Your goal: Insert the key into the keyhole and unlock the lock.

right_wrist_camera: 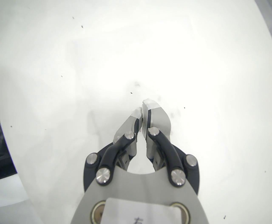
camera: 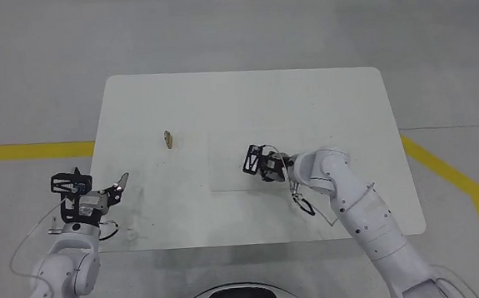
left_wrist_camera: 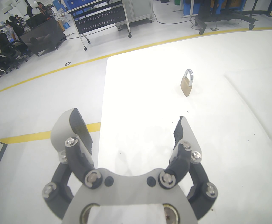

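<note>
A brass padlock (camera: 169,139) (left_wrist_camera: 187,85) with a silver shackle stands upright on the left half of the white table (camera: 319,93). My left gripper (camera: 102,185) (left_wrist_camera: 127,118) hovers open at the table's left edge, one finger over the floor, well short of the padlock. My right gripper (camera: 255,159) (right_wrist_camera: 142,108) is near the table's middle, tips down on the surface and shut. Nothing is pinched between its pads.
A thin white sheet (camera: 225,179) lies flat on the table under my right gripper; its edge (left_wrist_camera: 235,87) shows to the padlock's right. Yellow floor tape (camera: 23,152) runs past the table's left and right sides.
</note>
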Robot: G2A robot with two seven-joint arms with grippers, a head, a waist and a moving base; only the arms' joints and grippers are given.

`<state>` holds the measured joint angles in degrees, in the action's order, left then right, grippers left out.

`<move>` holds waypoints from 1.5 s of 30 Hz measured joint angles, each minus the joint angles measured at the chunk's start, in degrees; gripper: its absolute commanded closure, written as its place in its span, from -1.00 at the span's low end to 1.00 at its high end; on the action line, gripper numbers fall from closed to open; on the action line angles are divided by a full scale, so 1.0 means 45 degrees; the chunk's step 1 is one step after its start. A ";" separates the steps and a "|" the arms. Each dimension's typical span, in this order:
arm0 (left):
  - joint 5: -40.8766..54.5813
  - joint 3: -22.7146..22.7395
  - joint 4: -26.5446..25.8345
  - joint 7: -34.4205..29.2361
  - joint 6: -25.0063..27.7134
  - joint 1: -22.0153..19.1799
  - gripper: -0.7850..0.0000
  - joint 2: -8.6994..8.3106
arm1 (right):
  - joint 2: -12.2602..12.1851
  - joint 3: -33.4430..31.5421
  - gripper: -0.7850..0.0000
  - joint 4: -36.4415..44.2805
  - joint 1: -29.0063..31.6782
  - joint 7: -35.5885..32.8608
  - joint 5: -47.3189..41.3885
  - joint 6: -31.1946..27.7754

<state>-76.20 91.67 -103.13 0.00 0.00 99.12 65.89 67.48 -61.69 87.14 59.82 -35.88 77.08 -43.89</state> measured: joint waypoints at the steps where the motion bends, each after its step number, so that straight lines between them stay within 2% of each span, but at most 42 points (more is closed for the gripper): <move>1: 0.0000 0.0000 0.0000 0.0000 0.0000 0.0000 -1.00 0.0000 | -0.0044 -0.0156 1.00 0.0197 0.0104 0.0163 -0.0039 -0.0072; 8: 0.0000 0.0000 0.0000 0.0000 0.0000 0.0000 -1.00 0.0000 | -0.0457 -0.1812 1.00 0.2198 0.1682 0.2229 0.0194 -0.0162; 13: 0.0000 0.0000 0.0000 0.0000 0.0000 0.0000 -1.00 0.0000 | -0.0658 -0.3072 1.00 0.3169 0.3401 0.5119 0.0600 0.0875; 17: 0.0000 0.0000 0.0000 0.0000 0.0000 0.0000 -1.00 0.0000 | -0.0717 -0.3988 1.00 0.3037 0.4648 0.7894 -0.0114 0.1591; 19: 0.0000 0.0000 0.0000 0.0000 0.0000 0.0000 -1.00 0.0000 | -0.0701 -0.4236 1.00 0.2682 0.4936 0.8803 -0.0872 0.1755; 24: 0.0000 0.0000 0.0000 0.0000 0.0000 0.0000 -1.00 0.0000 | -0.0671 -0.4577 1.00 0.1410 0.4711 1.0419 -0.3033 0.0901; 28: 0.0000 0.0000 0.0000 0.0000 0.0000 0.0000 -1.00 0.0000 | -0.0743 -0.4837 1.00 0.1239 0.4736 1.1032 -0.2175 0.0527; 41: -0.0003 -0.0009 -0.0015 0.0010 0.0010 -0.0011 -1.00 0.0000 | -0.0741 -0.4832 1.00 0.1251 0.4740 1.0995 -0.2279 0.0539; 43: -0.0160 -0.0160 -0.0377 0.0249 0.0100 -0.0128 -1.00 0.0013 | -0.0741 -0.4832 1.00 0.1251 0.4740 1.0995 -0.2279 0.0539; 45: -0.0466 -0.0562 -0.1231 0.0658 0.0239 -0.0234 -1.00 0.0054 | -0.0741 -0.4831 1.00 0.1252 0.4740 1.0996 -0.2280 0.0541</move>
<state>-78.30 89.14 -108.67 2.96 1.07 98.07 66.13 64.15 -83.43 92.77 81.15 13.60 66.81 -41.46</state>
